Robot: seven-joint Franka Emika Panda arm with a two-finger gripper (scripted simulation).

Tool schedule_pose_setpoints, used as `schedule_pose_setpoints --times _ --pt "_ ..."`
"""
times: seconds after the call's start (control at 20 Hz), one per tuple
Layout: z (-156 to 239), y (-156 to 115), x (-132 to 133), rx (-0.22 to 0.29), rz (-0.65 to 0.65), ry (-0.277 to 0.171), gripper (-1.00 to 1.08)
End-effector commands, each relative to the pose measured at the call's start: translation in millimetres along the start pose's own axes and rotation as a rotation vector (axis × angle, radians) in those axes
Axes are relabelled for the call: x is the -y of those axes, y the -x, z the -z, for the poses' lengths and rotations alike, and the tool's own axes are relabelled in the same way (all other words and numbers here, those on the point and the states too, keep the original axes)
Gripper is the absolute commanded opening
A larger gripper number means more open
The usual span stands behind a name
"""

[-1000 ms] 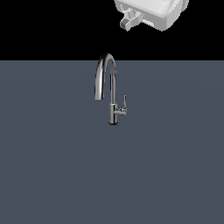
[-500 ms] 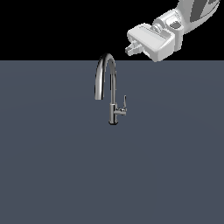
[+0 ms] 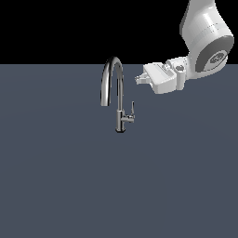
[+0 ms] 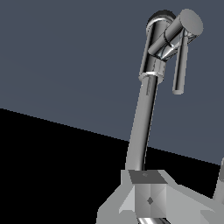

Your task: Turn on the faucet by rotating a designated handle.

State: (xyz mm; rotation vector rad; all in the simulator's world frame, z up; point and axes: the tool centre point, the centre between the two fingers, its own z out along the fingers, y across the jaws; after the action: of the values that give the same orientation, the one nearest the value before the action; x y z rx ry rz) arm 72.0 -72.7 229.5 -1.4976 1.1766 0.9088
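The gripper (image 3: 139,78) has swung down from the upper corner to hang near the faucet (image 3: 115,95) — jaw state unclear (fingers barely show) — so the handle (image 3: 132,110), below it, remains untouched.

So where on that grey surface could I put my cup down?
Nearly anywhere. Only the faucet stands on the grey surface; the stretches on both sides and below it in the exterior view are bare. The tight spot is beside the handle, with the claw hanging above it.
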Motion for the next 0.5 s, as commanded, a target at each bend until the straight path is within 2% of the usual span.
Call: schedule_pose_setpoints --times 0.0,0.2,0.45 --pt "-4.1 -22.7 0.2 0.046 -0.062 -0.059 -1.0" --pt "-12.0 -53.0 -1.8 0.107 -0.144 -0.138 -1.0" --pt "-21.7 -80.0 -5.3 0.163 -0.22 -0.209 -1.0"
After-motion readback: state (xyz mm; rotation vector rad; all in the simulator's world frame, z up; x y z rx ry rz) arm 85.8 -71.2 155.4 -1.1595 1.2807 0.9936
